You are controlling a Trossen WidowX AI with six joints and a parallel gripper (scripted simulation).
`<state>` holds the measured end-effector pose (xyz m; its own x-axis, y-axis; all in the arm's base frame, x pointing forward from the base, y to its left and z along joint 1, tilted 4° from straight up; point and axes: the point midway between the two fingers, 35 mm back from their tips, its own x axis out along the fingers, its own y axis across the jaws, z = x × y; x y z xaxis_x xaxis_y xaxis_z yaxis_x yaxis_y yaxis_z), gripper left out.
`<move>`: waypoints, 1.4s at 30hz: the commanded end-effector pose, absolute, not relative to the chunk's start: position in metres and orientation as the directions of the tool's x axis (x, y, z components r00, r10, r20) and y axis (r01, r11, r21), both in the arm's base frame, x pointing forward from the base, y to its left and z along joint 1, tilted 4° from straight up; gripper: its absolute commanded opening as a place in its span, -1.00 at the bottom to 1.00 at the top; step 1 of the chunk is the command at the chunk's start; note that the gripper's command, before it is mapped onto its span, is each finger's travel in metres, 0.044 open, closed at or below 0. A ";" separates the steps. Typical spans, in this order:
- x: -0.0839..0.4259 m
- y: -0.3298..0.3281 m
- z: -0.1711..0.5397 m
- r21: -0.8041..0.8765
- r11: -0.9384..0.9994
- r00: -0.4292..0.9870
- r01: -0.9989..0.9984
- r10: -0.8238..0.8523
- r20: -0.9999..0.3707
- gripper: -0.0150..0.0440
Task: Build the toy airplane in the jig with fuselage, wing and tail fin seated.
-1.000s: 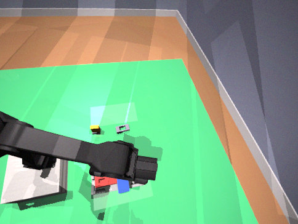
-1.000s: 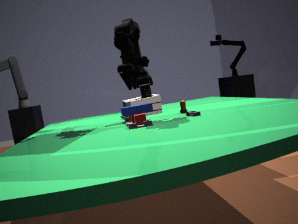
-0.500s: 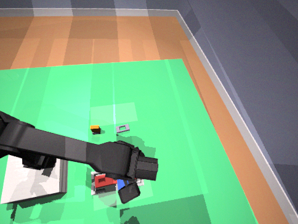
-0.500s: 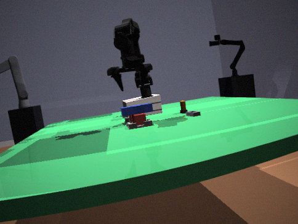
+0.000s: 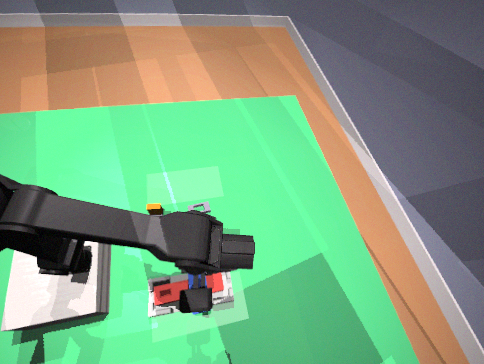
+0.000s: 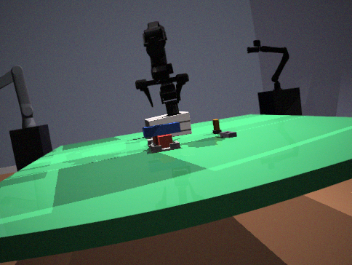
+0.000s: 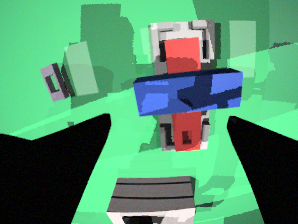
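The red fuselage point(image 5: 170, 291) point(image 6: 164, 141) point(image 7: 183, 54) lies lengthwise in the pale cradle point(image 7: 156, 42). The blue wing point(image 6: 164, 129) point(image 7: 160, 95) lies across the top of the fuselage; its tab and the socket under it are hidden. The dark socket near the tail shows empty in the wrist view. The orange tail fin point(image 5: 154, 209) point(image 6: 216, 125) stands upright on the mat, away from the cradle, outside the wrist view. My gripper point(image 6: 165, 103) point(image 7: 169, 120) is open and empty, above the wing, with its fingers wide apart. In the top view it partly covers the wing.
A small grey hollow holder point(image 5: 192, 209) point(image 6: 228, 135) point(image 7: 51, 83) lies near the tail fin. A large white block with grey sides point(image 5: 60, 295) point(image 6: 185, 125) point(image 7: 155, 187) stands beyond the fuselage's tail end. Two other arms stand on dark pedestals in the background.
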<state>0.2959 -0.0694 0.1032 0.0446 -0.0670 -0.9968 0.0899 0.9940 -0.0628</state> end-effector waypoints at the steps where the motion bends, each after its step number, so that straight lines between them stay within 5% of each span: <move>1: 0.291 -0.019 0.101 -0.054 0.996 0.049 0.068 -0.058 -0.997 1.00; 17: 0.184 0.147 0.082 -0.049 0.996 0.037 0.072 -0.052 -0.998 1.00; 42: 0.181 0.147 0.002 -0.050 0.996 0.037 0.073 -0.053 -0.998 1.00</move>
<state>0.1809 0.1477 0.0069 0.0392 -0.0495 -0.9980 0.0756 0.9961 -0.0465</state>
